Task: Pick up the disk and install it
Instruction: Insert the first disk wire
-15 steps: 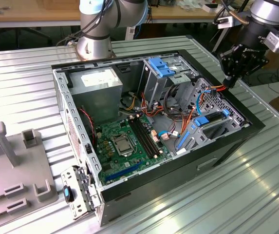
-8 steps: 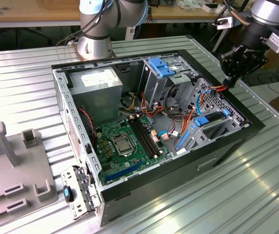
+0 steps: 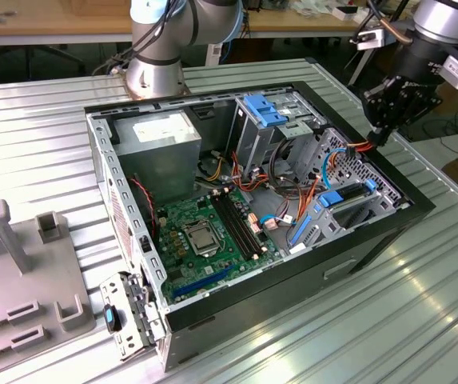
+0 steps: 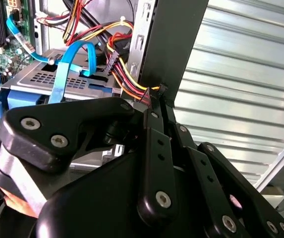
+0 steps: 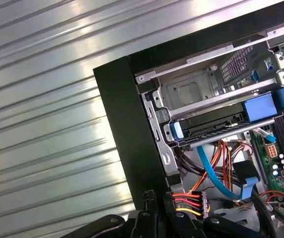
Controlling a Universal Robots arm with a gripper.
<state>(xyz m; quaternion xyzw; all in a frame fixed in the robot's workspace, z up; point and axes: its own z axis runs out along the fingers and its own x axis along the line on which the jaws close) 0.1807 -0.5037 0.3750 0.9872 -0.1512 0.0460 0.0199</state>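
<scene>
First wrist view: we see the disk point(image 5: 216, 125) seated in its bay, gripper point(image 5: 157, 198) pinched shut on the power plug point(image 5: 196, 201), not yet connected.

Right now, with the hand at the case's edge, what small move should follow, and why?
Probably ease the hand inward toward the disk. The disk already sits in its bay, while the hand is at the wired plug beside the case wall, apart from the disk.
</scene>
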